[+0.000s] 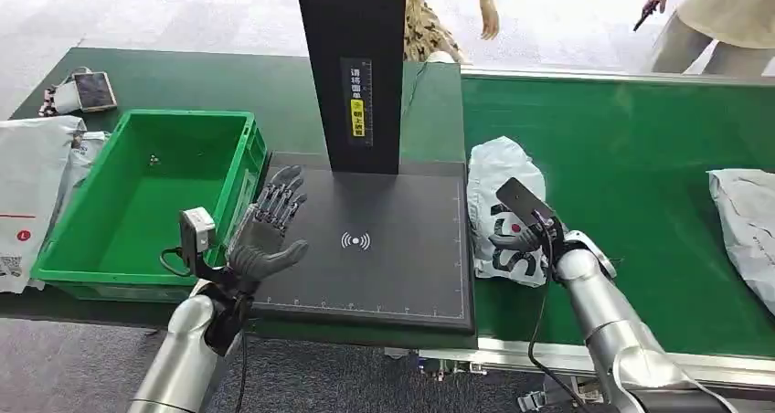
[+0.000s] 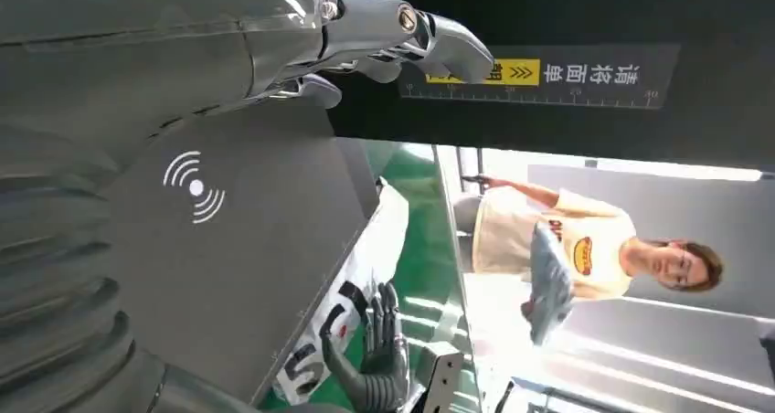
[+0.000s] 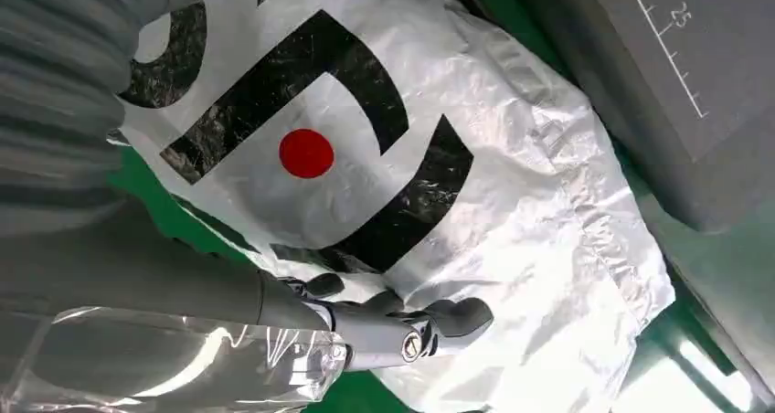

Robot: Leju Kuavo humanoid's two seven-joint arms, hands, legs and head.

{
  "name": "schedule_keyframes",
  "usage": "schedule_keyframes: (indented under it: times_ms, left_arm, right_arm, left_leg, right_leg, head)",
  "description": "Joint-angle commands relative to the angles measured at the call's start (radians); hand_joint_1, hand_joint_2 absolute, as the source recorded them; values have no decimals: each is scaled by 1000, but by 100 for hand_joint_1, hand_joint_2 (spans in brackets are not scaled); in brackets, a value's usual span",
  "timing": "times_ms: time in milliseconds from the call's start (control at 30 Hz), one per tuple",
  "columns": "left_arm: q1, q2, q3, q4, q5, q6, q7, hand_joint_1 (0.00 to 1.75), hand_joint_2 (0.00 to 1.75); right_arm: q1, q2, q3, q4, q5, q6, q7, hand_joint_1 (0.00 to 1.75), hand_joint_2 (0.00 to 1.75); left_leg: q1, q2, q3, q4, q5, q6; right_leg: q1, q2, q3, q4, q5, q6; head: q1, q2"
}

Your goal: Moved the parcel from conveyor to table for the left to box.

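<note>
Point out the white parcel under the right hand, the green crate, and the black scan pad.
white parcel (image 1: 498, 171), head view, upper wrinkled part.
green crate (image 1: 239, 162), head view, right wall.
black scan pad (image 1: 402, 276), head view, bare surface right of the symbol.

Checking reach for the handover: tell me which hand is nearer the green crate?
Left. The left hand hovers open over the scanner pad's edge beside the green crate; the right hand rests on the white parcel on the conveyor.
</note>
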Motion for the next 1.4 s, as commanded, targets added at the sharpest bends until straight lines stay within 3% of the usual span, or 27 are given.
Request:
schedule_keyframes:
  times_ms: [33, 167, 467, 533, 667, 700, 733, 767, 800, 833, 1033, 1400]
  left_arm:
    - [-62, 27, -23, 94, 9, -33, -2, 0, 175]
    - [-73, 25, -32, 113, 14, -43, 5, 0, 175]
    - [-74, 24, -34, 120, 14, -42, 3, 0, 175]
    - [-78, 25, -42, 132, 10, -44, 3, 0, 175]
    - [-81, 17, -45, 159, 8, -47, -15, 0, 175]
    - [-81, 17, -45, 160, 7, -45, -16, 0, 175]
    - [-78, 17, -43, 158, 7, -45, -16, 0, 175]
    - [-74, 19, -42, 153, 7, -44, -16, 0, 175]
    - [-67, 20, -38, 146, 10, -44, -16, 0, 175]
    - [-63, 23, -36, 144, 11, -45, -15, 0, 175]
    - [3, -9, 2, 47, -5, -29, 19, 0, 175]
    - [-16, 0, 0, 46, -13, -46, 15, 0, 175]
  right_arm:
    - [-68, 57, 79, 203, 3, 72, 101, 0, 175]
    - [-35, 46, 122, 213, 33, 100, 171, 0, 175]
    - [-35, 44, 123, 209, 33, 102, 170, 0, 175]
    - [-37, 35, 167, 213, 72, 139, 207, 0, 175]
    - [-31, -4, 251, 205, 131, 219, 177, 0, 175]
    - [-25, -13, 256, 203, 131, 229, 165, 0, 0]
    - [-18, -17, 258, 198, 134, 220, 162, 3, 0]
    - [-11, -18, 256, 188, 131, 206, 154, 175, 0]
    - [-2, -18, 250, 181, 126, 193, 147, 175, 0]
    - [1, -19, 252, 178, 128, 188, 147, 175, 175]
    - [98, -50, 208, 54, 104, 54, 151, 175, 175]
    - [107, -66, 159, -35, 53, 8, 152, 175, 175]
  left_leg:
    - [0, 4, 4, -2, 0, -1]
    - [1, 1, 5, -2, 0, -1]
    - [0, 0, 4, -1, 0, 0]
    - [0, 0, 5, -2, 0, 0]
    - [1, -1, 4, -1, 0, 0]
    - [1, -2, 6, -2, 0, 0]
    - [1, -2, 5, -1, 0, 0]
    - [1, -3, 7, -3, 1, 0]
    - [1, -3, 7, -2, 0, 0]
    - [1, -3, 6, -2, 0, 0]
    - [1, -4, 9, -4, 0, 0]
    - [1, -3, 6, -1, 0, 0]
  right_leg:
    - [0, 3, 3, -1, 0, -1]
    - [1, 0, 4, -2, 0, -2]
    - [1, -1, 4, -2, 0, -1]
    - [1, -1, 5, -2, 0, -1]
    - [1, -2, 4, -2, 0, -1]
    - [1, -3, 6, -3, 0, -1]
    - [1, -3, 6, -3, -1, -1]
    - [1, -4, 8, -4, 0, -1]
    - [1, -4, 7, -3, -1, -1]
    - [1, -4, 7, -3, -1, -1]
    - [2, -5, 11, -6, -1, -1]
    - [1, -4, 8, -3, -1, -1]
  head:
    - [0, 0]
    - [0, 0]
    - [0, 0]
    - [0, 0]
    - [0, 0]
    - [0, 0]
    - [0, 0]
    - [0, 0]
    - [0, 0]
    - [0, 0]
    - [0, 0]
    - [0, 0]
